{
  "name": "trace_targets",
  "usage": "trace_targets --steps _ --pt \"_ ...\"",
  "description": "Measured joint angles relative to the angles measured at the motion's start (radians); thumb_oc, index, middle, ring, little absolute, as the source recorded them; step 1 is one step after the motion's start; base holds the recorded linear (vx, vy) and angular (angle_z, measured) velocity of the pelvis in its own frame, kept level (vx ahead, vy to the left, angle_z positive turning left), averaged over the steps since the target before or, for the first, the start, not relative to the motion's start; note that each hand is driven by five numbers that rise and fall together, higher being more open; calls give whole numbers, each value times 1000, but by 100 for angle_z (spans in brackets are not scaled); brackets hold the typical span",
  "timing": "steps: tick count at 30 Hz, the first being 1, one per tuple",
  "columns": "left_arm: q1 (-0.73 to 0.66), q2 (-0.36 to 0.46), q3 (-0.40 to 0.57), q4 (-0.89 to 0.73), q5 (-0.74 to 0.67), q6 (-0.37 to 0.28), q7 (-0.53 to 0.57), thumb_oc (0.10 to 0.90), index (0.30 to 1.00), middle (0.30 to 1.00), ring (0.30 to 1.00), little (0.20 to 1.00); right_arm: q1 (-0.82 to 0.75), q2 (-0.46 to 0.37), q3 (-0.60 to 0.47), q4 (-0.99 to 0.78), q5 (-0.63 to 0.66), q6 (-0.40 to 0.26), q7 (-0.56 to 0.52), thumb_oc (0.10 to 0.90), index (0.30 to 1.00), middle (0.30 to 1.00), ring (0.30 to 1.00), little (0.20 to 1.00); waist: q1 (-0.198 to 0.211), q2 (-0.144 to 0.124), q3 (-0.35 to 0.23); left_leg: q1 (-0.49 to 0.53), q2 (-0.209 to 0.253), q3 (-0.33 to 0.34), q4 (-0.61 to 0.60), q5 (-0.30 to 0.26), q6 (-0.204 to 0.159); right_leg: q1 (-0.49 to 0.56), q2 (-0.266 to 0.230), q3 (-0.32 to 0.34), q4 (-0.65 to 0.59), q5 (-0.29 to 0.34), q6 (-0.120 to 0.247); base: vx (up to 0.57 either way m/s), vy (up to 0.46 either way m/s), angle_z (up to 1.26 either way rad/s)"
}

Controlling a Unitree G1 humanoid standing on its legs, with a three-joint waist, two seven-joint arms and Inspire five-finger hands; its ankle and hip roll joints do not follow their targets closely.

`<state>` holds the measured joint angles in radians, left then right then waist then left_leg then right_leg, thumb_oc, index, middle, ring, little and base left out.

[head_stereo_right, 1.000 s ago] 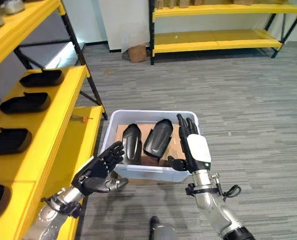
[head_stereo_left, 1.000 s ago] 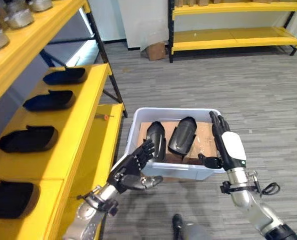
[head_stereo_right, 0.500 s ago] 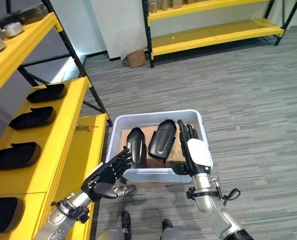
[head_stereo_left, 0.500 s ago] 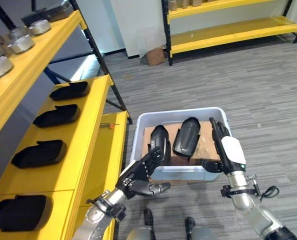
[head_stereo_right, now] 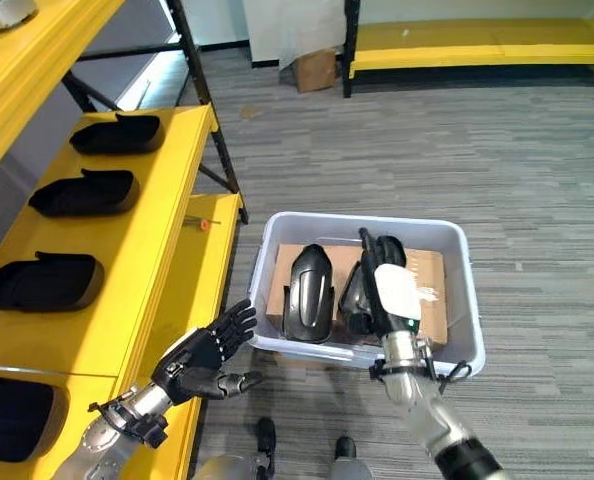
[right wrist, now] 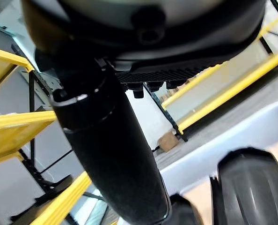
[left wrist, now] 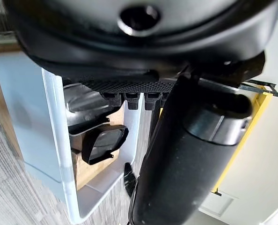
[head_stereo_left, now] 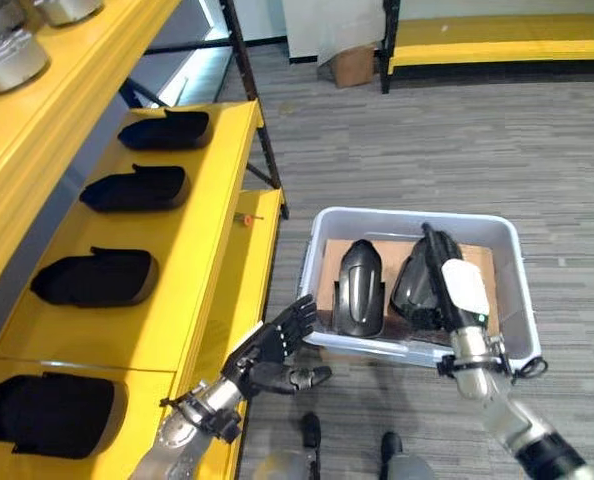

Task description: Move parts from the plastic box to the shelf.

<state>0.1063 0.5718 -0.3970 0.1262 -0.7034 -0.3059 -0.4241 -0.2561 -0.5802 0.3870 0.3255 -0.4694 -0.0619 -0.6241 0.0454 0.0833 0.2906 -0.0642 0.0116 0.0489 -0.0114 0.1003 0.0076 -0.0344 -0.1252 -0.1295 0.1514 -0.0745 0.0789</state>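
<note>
A pale plastic box stands on the floor beside the yellow shelf. Two black shell-shaped parts lie in it on cardboard: the left part and the right part. My right hand, with its white cover, reaches into the box with straight fingers lying over the right part. My left hand is open with spread fingers, just outside the box's front left corner. Several similar black parts lie in a row on the shelf.
A small orange-tipped pin lies on the lower shelf board by the box. Metal round parts sit on the upper shelf. A cardboard carton and a second yellow rack stand at the back, with open grey floor between.
The camera has shifted. Within the box my right hand went from the right edge to over the right part. My left hand dropped from the front wall to the front left corner.
</note>
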Motion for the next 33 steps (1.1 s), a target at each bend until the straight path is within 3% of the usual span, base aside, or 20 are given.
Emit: trace_targets --steps 3,5,15,33 --pt "-31 3 -4 0 -1 0 -17 900 1000 1000 1000 1000 -85 -7 -12 71 0 38 -19 900 1000 1000 1000 1000 20 11 31 -39 3 -4 7 7 -1 -30 4 -8 -4 9 -3 -47 17 8" --pt "-54 3 -10 0 -20 3 -25 900 1000 1000 1000 1000 -149 -9 -8 137 -2 67 -55 900 1000 1000 1000 1000 33 28 83 -46 2 -10 9 10 -1 -30 4 -16 -10 15 -1 -57 4 9" --pt "-152 3 -54 7 -41 20 -45 900 1000 1000 1000 1000 -262 24 3 456 51 174 -111 900 1000 1000 1000 1000 67 49 138 -75 -8 -27 14 13 0 -34 1 -44 -28 19 0 -5 2 8" --pt "-187 -1 -56 15 -38 25 -37 900 1000 1000 1000 1000 -269 72 30 445 98 198 -105 900 1000 1000 1000 1000 67 49 173 -89 -13 -28 14 13 0 -47 -3 -48 -22 20 2 1 11 1"
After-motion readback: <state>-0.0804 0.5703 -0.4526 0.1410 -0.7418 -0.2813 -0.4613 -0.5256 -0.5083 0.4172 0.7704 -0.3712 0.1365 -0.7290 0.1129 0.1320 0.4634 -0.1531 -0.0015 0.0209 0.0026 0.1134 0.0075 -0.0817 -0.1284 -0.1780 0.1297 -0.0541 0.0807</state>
